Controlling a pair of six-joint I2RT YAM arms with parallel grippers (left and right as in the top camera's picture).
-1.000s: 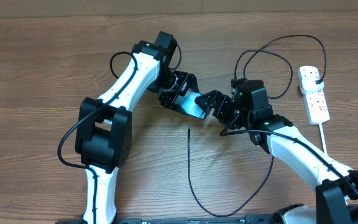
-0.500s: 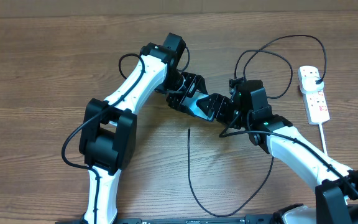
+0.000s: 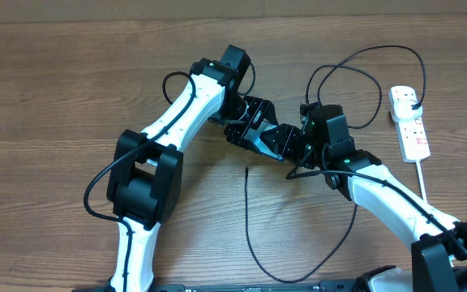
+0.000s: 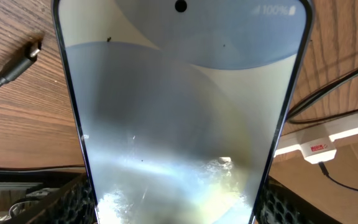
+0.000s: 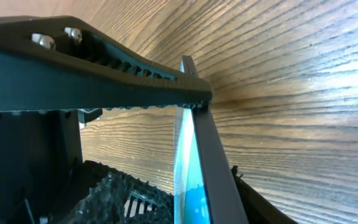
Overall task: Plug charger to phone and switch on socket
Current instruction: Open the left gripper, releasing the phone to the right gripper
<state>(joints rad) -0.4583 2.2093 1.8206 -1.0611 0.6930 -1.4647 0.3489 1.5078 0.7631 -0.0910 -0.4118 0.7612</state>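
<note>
My left gripper is shut on the phone and holds it above the table. In the left wrist view the phone's glossy face fills the frame between my fingers. My right gripper is open, with its jaws on either side of the phone's other end. In the right wrist view the phone shows edge-on between the jaws. The black charger cable lies on the table with its free tip below the phone. That tip also shows in the left wrist view. The socket lies at the far right.
The charger cable loops behind my right arm and runs to a plug in the socket's top end. Another stretch curves along the front edge. The socket's white cord runs down beside my right arm. The socket also shows in the left wrist view.
My left gripper has carried the phone to the right, bringing its end between the right gripper's jaws. The right arm has not moved.
</note>
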